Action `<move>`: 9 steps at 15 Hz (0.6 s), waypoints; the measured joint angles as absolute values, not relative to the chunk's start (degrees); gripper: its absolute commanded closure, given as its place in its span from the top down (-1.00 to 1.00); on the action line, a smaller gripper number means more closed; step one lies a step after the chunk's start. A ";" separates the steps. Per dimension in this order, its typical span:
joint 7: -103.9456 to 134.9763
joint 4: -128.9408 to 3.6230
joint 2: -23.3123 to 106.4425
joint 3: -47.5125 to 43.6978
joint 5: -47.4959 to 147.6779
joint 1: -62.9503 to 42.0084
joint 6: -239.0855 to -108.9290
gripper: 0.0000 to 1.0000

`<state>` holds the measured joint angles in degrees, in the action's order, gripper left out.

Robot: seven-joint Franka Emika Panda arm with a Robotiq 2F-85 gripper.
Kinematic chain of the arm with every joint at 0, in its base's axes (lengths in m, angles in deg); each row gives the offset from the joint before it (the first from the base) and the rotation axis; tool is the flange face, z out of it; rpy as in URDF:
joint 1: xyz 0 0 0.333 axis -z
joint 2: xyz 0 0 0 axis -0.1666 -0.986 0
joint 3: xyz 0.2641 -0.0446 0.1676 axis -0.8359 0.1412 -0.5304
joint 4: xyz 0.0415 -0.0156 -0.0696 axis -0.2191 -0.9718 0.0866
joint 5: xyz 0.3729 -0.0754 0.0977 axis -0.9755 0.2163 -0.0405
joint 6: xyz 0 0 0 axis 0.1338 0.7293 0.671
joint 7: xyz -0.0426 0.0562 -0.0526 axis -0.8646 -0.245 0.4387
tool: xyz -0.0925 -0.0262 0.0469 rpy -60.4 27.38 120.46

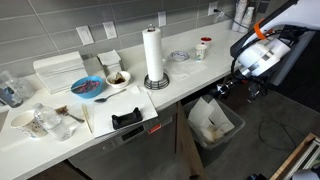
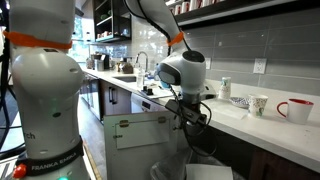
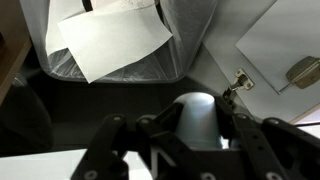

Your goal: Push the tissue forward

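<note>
My gripper [image 1: 223,88] hangs off the end of the counter, above a lined waste bin [image 1: 213,122]. It also shows in an exterior view [image 2: 190,112]. In the wrist view its fingers [image 3: 197,112] stand partly open with a pale grey object between them. A flat white sheet [image 1: 97,118] lies at the front of the counter, far from the gripper; I cannot tell whether it is the tissue. A large pale sheet [image 3: 110,45] lies on top of the bin.
On the counter [image 1: 180,80] stand an upright paper-towel roll [image 1: 153,52], a blue bowl [image 1: 88,88], a white bowl [image 1: 117,79], napkin stacks [image 1: 60,70], a black object [image 1: 127,119] and a red-topped cup [image 1: 203,47]. A cabinet door [image 3: 275,45] is beside the bin.
</note>
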<state>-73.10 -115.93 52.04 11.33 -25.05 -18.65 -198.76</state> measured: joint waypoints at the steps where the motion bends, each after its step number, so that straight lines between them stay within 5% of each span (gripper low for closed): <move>1: -72.48 -115.49 51.82 11.67 -24.43 -18.42 -198.27 0.52; 4: -70.80 -114.07 51.07 12.40 -22.94 -18.04 -196.78 0.98; 9: -68.68 -112.39 49.96 12.83 -21.54 -17.73 -196.50 1.00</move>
<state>-68.68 -112.39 49.96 12.83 -21.54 -17.73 -196.50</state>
